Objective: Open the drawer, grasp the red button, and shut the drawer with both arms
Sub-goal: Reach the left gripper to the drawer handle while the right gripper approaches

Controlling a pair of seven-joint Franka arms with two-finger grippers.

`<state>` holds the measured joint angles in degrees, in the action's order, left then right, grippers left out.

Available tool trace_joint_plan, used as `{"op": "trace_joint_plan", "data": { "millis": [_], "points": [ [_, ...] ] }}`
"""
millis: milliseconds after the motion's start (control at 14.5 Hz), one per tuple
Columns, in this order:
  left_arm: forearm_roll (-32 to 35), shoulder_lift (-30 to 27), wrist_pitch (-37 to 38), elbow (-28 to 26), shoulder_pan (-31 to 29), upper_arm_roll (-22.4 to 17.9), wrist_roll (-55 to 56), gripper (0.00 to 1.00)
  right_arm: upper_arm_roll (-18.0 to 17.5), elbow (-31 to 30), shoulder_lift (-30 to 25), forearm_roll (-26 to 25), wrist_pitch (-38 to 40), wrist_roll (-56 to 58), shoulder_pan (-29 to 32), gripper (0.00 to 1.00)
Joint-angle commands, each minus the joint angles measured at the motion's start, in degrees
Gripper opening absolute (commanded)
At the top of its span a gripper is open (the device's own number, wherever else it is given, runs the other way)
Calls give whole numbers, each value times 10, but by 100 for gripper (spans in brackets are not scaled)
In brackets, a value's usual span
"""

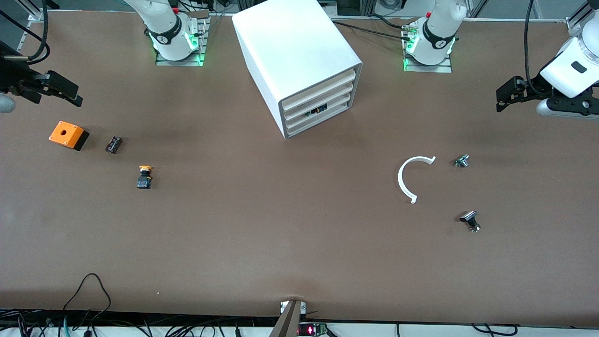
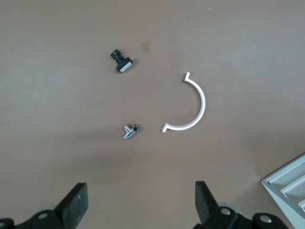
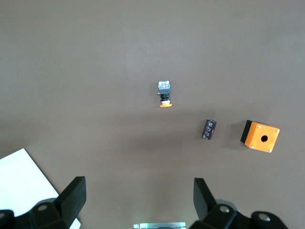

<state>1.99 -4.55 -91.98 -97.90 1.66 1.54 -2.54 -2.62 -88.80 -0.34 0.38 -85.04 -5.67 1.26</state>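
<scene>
Drawer (image 1: 317, 109) is shut in the cabinet (image 1: 299, 61), both our grippers, left (image 1: 507, 96) and right (image 1: 65, 91), spread wide at table ends; risk: hooking the wrong front.

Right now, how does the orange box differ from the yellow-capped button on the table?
The orange box is the bigger of the two, while the yellow-capped button is much smaller. The box is a blocky orange shape with a round hole in its top and a black base; the button has a small yellow cap on a dark body. The box lies farther from the front camera than the button. Both sit on the table toward the right arm's end.
</scene>
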Motion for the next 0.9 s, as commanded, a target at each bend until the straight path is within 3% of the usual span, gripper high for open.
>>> {"op": "trace_joint_plan", "data": {
  "millis": [0, 345, 552, 828],
  "points": [
    [-7, 13, 15, 24, 4, -3, -6, 99, -1, -6, 0, 8, 5, 1, -5, 100],
    [-14, 13, 29, 24, 3, -3, -7, 99, -4, 7, 36, 9, -33, -61, -57, 100],
    [-25, 16, 85, 24, 12, 2, -12, 99, -4, 18, 64, 8, -50, -120, -99, 100],
    [-125, 34, 182, 23, 15, 5, -14, 99, -4, 38, 98, 9, -72, -150, -131, 100]
  ]
}}
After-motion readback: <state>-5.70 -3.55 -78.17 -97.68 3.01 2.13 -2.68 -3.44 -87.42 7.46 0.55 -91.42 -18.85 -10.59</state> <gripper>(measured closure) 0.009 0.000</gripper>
